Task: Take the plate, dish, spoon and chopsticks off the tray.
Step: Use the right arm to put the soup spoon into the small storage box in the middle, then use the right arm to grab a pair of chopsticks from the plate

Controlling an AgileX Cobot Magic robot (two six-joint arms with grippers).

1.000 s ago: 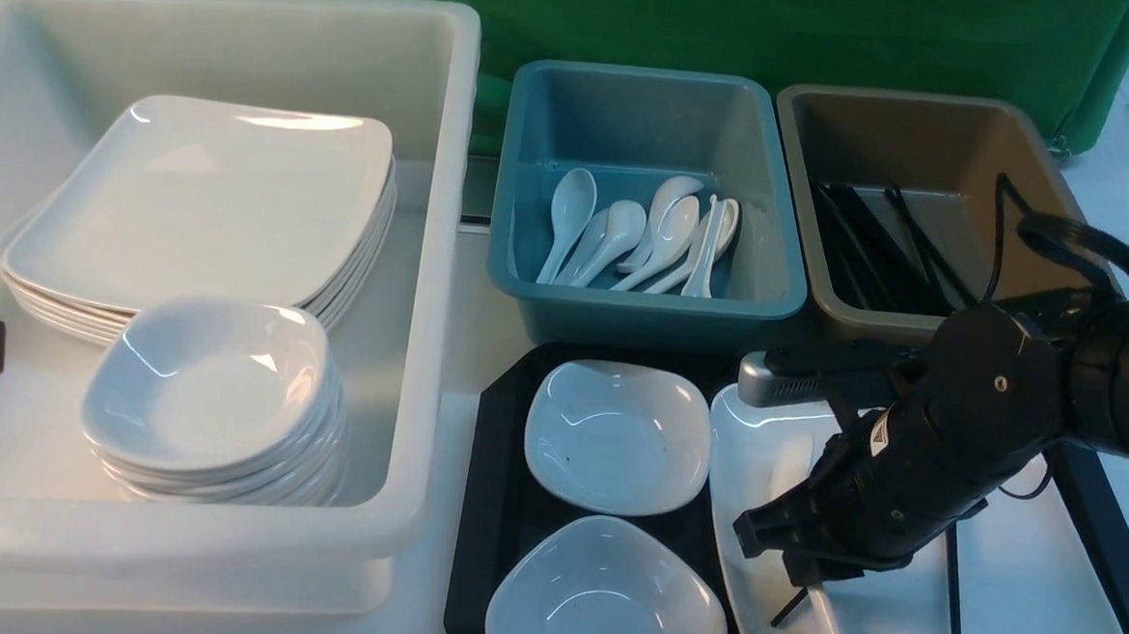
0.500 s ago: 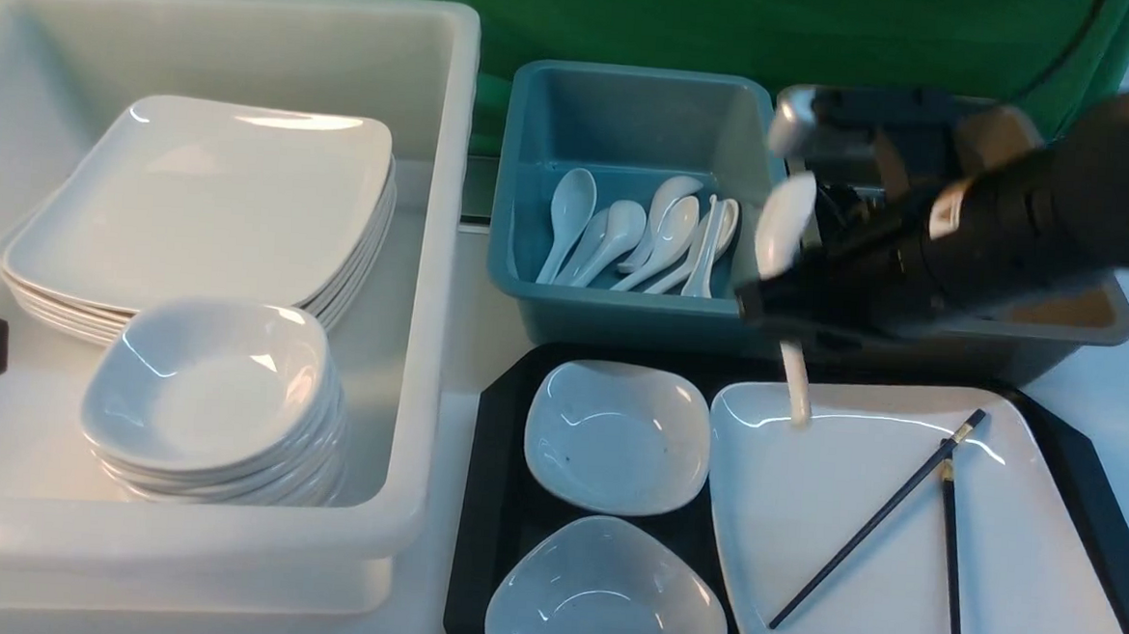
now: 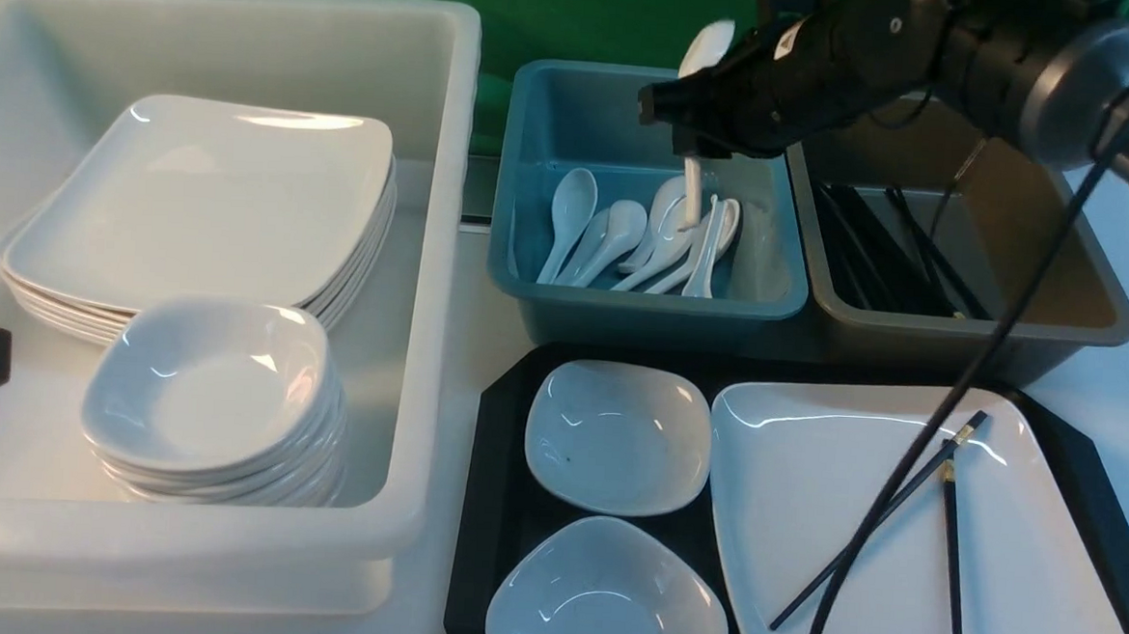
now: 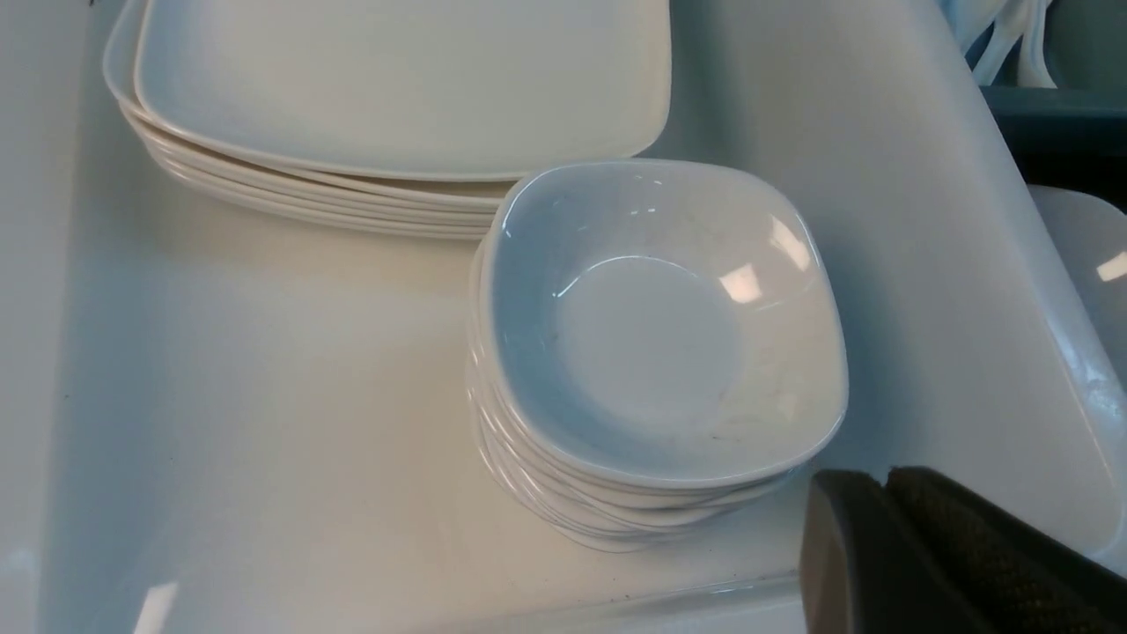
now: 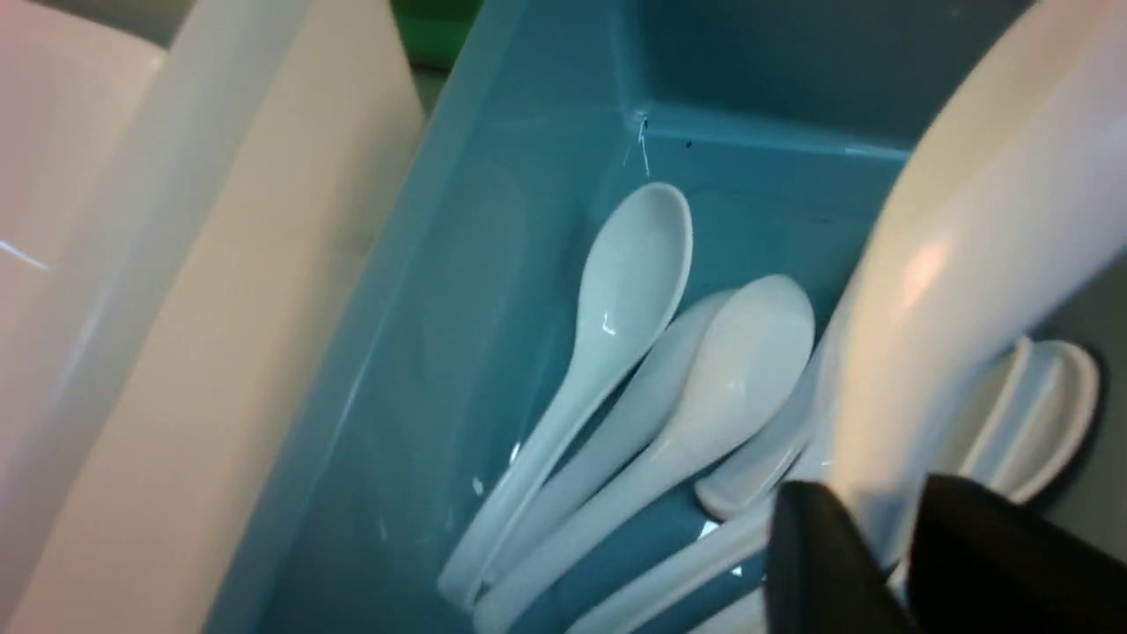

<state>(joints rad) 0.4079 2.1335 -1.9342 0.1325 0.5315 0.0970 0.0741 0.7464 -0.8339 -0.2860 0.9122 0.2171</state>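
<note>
My right gripper (image 3: pixel 695 135) is opening around the white spoon (image 3: pixel 694 184), which is still upright between its fingers over the blue tub (image 3: pixel 529 257). In the right wrist view the spoon (image 5: pixel 960 291) rises from between the black fingers (image 5: pixel 819 563). The black tray (image 3: pixel 494 468) holds the large white plate (image 3: pixel 899 566), the two black chopsticks (image 3: pixel 949 540) lying on it, and two small white dishes (image 3: pixel 616 436) (image 3: pixel 605 599). My left gripper (image 4: pixel 880 493) is shut and empty, beside a stack of small dishes (image 4: pixel 660 352) in the white bin.
The big white bin (image 3: pixel 436 281) at the left holds a stack of square plates (image 3: pixel 203 201) and a stack of small dishes (image 3: pixel 212 395). The blue tub holds several white spoons (image 3: pixel 607 242). A brown tub (image 3: pixel 1059 285) holds black chopsticks. The right arm's cable (image 3: pixel 903 489) hangs over the plate.
My right gripper has lifted the spoon off the plate and carried it back and left, from above the tray to over the blue tub. The left arm has not moved.
</note>
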